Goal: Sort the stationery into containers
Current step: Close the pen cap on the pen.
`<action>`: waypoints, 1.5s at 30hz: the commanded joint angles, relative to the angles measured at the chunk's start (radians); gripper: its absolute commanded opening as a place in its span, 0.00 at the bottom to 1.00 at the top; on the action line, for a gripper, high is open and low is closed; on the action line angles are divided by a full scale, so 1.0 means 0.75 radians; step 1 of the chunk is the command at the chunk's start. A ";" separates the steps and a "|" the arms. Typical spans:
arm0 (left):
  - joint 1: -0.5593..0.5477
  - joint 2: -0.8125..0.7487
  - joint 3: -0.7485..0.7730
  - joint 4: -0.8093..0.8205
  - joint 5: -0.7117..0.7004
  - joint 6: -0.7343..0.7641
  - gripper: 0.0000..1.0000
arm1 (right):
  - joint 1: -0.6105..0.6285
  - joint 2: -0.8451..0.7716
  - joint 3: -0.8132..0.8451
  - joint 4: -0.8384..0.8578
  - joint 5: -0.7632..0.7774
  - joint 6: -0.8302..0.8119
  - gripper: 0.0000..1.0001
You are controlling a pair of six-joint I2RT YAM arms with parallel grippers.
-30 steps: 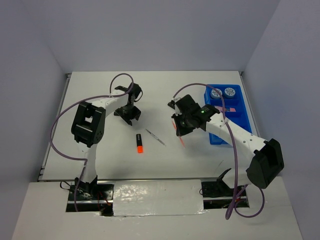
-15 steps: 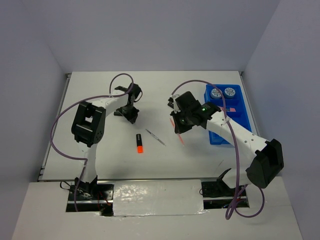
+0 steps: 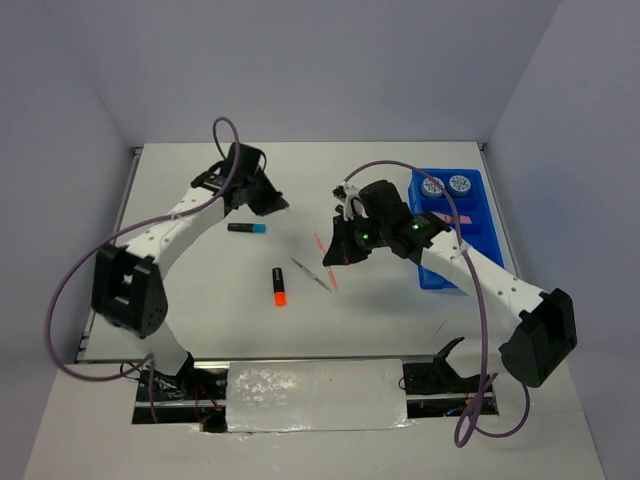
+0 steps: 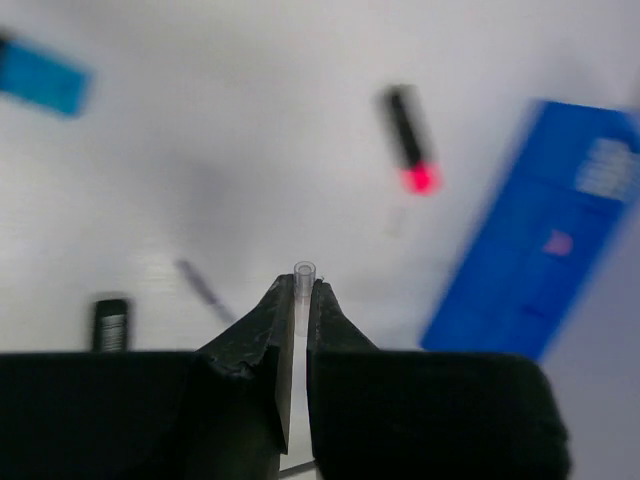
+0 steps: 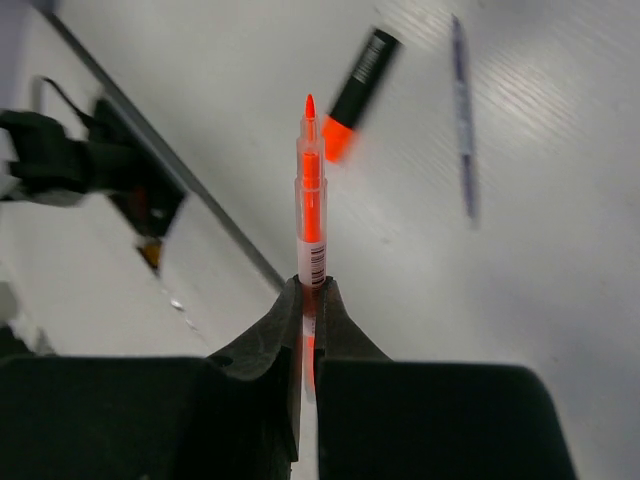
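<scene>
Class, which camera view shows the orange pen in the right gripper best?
Right wrist view: the orange pen stands sharp and close, clamped in the right gripper. The top view shows only a thin pink sliver; the left wrist view does not show it.

Two white-and-black robot arms, left arm (image 3: pixel 168 223) and right arm (image 3: pixel 487 280), stand on black bases at the near edge of the table (image 3: pixel 400 310). A purple cable (image 3: pixel 72 275) loops along each. Green lights (image 3: pixel 363 237) glow on the right arm, and black wedge-shaped fingers (image 4: pixel 250 345) tip both.
</scene>
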 commanded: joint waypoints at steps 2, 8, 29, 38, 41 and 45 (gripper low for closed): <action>-0.020 -0.336 -0.064 0.447 0.261 0.228 0.00 | -0.004 -0.142 -0.037 0.328 -0.167 0.319 0.00; -0.024 -0.581 -0.155 0.897 0.607 0.194 0.00 | 0.024 -0.281 -0.091 0.662 -0.239 0.493 0.00; -0.033 -0.798 -0.325 1.213 0.918 0.185 0.00 | 0.075 -0.402 -0.009 0.504 -0.100 0.301 0.00; -0.033 -0.796 -0.367 1.278 0.975 0.165 0.00 | 0.073 -0.383 0.036 0.508 -0.130 0.287 0.00; -0.033 -0.809 -0.388 1.297 0.984 0.191 0.01 | 0.077 -0.373 0.049 0.506 -0.149 0.274 0.00; -0.033 -0.811 -0.394 1.280 0.988 0.202 0.01 | 0.075 -0.361 0.071 0.488 -0.165 0.268 0.00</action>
